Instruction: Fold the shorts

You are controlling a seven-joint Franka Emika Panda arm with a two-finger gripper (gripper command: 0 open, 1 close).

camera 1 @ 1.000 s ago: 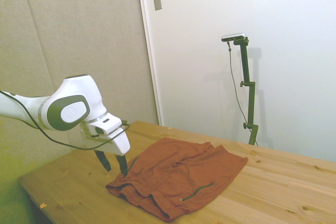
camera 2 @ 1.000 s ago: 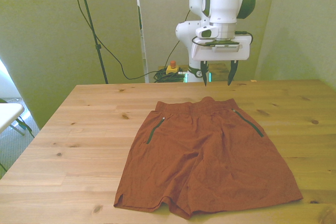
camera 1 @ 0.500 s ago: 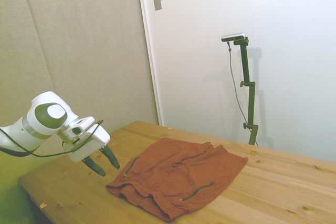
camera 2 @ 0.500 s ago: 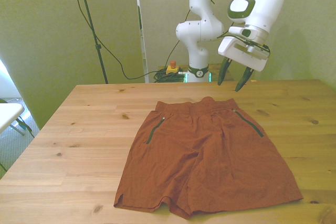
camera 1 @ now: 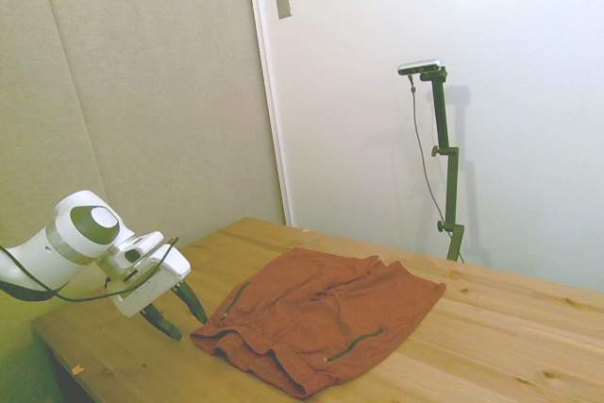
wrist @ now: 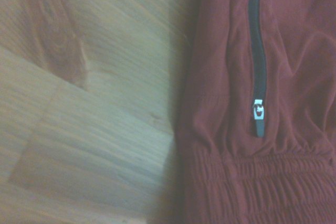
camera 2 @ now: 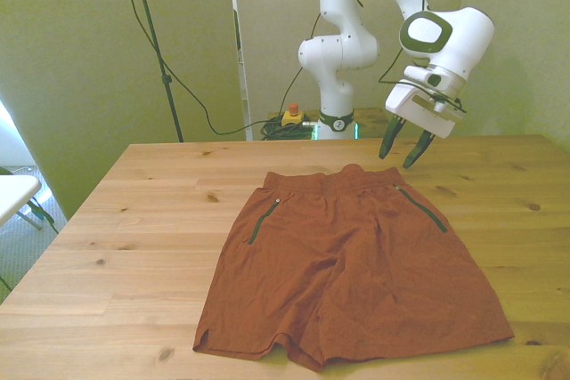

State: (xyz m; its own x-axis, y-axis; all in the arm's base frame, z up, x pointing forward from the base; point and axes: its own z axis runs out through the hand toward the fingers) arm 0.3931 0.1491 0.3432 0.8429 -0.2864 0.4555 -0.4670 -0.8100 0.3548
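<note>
Rust-brown cloth, soft and lightly creased, covers the middle of the wooden table as the shorts lie spread flat, waistband toward the far edge and both leg hems toward the near edge in the front view. Thin dark green zip pockets run down each hip, and the wrist view picks out one zip pull just below the gathered elastic waistband. The garment looks light and limp, likely to drape and slide on the smooth wood instead of holding any shape; a corner of the waistband, where the elastic bunches the fabric thicker, seems the surest place to pinch it. Hanging above the table off the waistband corner on the front view's right, the gripper is tilted, its dark fingers angled down toward that corner and parted to a moderate gap, holding nothing. Seen from the side, the gripper sits low and just beside the fabric's edge without touching it, the white arm bent in behind it. No fold has been made yet.
</note>
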